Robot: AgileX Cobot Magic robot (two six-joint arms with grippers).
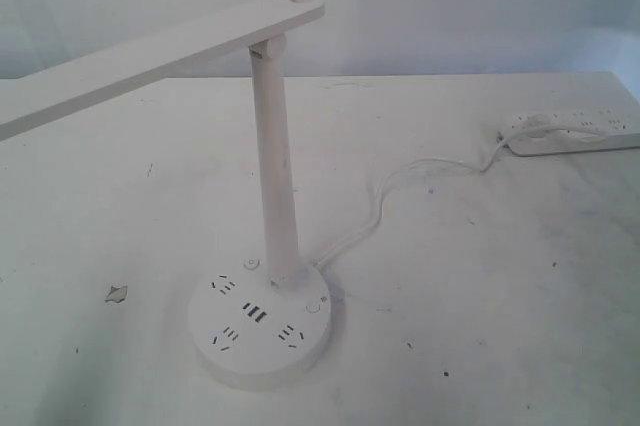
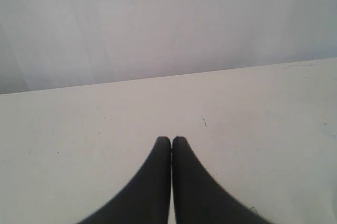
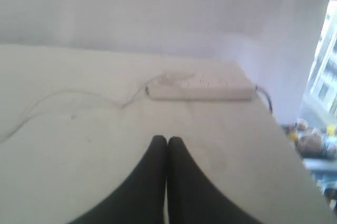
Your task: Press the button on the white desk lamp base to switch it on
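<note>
**Both grippers away from the lamp, nothing pressed yet**

Exterior view: the base (image 1: 262, 331) stands at the front middle of the table (image 1: 500, 296), its pole (image 1: 275, 176) upright, and the strip (image 1: 575, 131) lies far right. No gripper shows. One round spot (image 1: 250, 264) sits beside the pole and another spot (image 1: 313, 307) near the right edge. I cannot tell which is the button, so the wrong one may get pressed.

Left wrist view: the left gripper (image 2: 171, 141) has its fingers pressed together over bare table.

Right wrist view: the right gripper (image 3: 167, 140), also pressed together, faces the strip. An arm coming in may knock the pole or the lamp head (image 1: 150, 61).
</note>
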